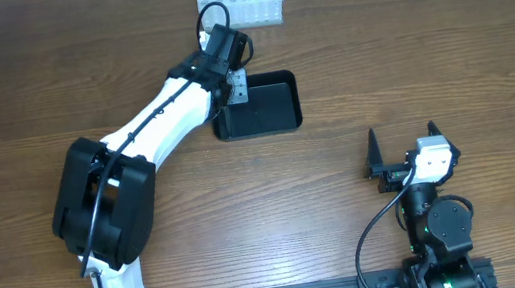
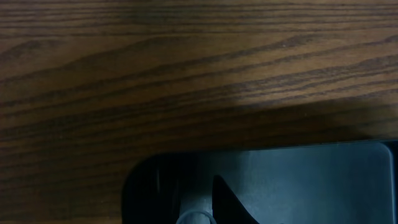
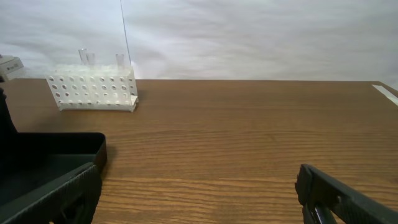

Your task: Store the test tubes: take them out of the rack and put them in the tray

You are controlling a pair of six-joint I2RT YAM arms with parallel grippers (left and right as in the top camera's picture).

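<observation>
Over tray rim: left claw, closed on something | right claw spread wide

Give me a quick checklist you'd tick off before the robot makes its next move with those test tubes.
1. Work left in the rack: ok, a few test tubes stand up out of it.
2. Rack upright: ok.
3. Left gripper over the tray: ok, its wrist view looks down on a corner of the tray.
4. Left gripper holding a tube: most likely yes.
5. Right gripper out of the way: ok, it is open and well apart from the tray and the rack.
</observation>
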